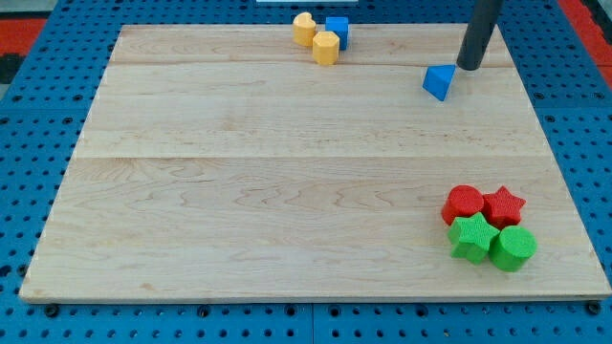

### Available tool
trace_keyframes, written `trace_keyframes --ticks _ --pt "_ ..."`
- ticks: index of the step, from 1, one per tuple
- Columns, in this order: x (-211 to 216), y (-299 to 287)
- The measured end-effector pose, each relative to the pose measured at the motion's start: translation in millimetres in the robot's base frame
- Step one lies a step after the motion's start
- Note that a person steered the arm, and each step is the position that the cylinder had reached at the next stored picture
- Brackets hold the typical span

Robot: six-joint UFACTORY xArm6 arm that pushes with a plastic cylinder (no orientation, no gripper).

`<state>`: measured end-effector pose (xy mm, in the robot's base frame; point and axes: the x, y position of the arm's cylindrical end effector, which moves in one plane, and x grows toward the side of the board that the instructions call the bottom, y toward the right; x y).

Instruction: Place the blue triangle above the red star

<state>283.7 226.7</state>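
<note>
The blue triangle (439, 81) lies near the view's top right of the wooden board (287, 191). My tip (469, 66) stands just to its upper right, a small gap away. The red star (504, 204) sits near the view's bottom right, far below the triangle. It touches a red round block (464, 204) on its left, with a green star (472, 237) and a green round block (513, 247) just below them.
Two yellow blocks (304, 28) (326, 47) and a blue cube (338, 31) cluster at the view's top centre, near the board's top edge. The board's right edge runs close to the red and green cluster.
</note>
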Motion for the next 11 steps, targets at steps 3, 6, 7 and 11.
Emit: trace_keyframes --ticks 3,6,7,11 --pt "-9.8 -86.5" --pt "45.8 -16.2" --pt "51.3 -4.5" --pt "28.5 -302.3"
